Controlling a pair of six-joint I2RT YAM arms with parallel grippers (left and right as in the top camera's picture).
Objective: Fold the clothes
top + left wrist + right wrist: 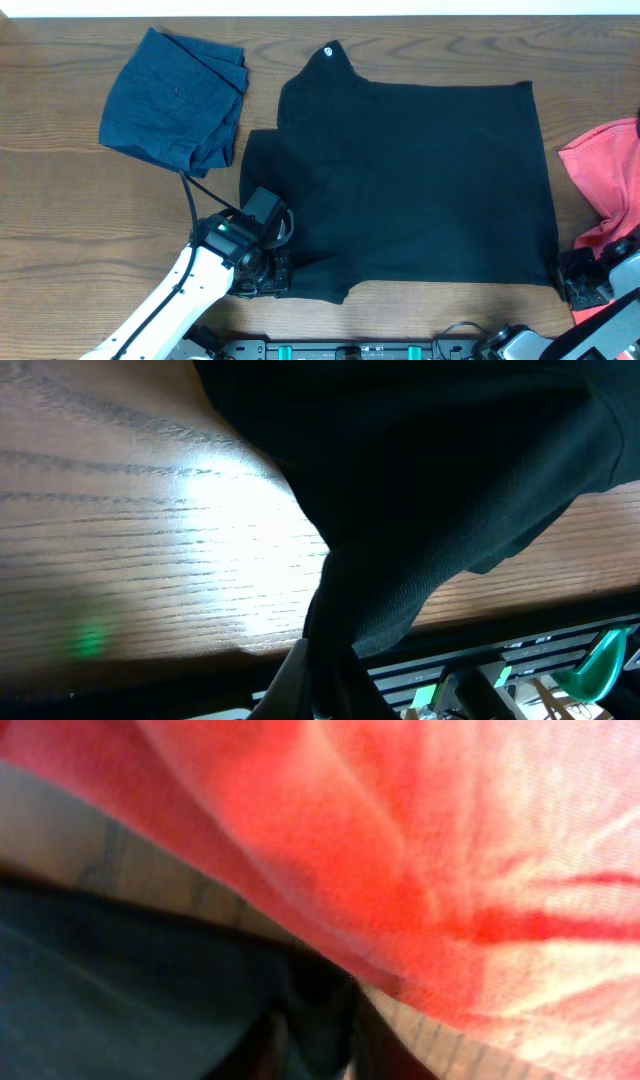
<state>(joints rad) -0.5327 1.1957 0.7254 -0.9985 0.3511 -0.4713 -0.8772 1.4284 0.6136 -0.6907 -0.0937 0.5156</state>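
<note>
One black T-shirt (420,180) corner sits pinched in the left gripper (272,274)

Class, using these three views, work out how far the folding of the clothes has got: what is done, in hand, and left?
Done: the navy-blue garment looks folded at the far left. In hand: the black T-shirt, spread flat, left gripper pinching its near corner, right gripper at the other. Left: the crumpled coral-red T-shirt.

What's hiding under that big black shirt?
Around the black T-shirt the wooden table shows. Anything beneath its middle is covered and cannot be seen.
</note>
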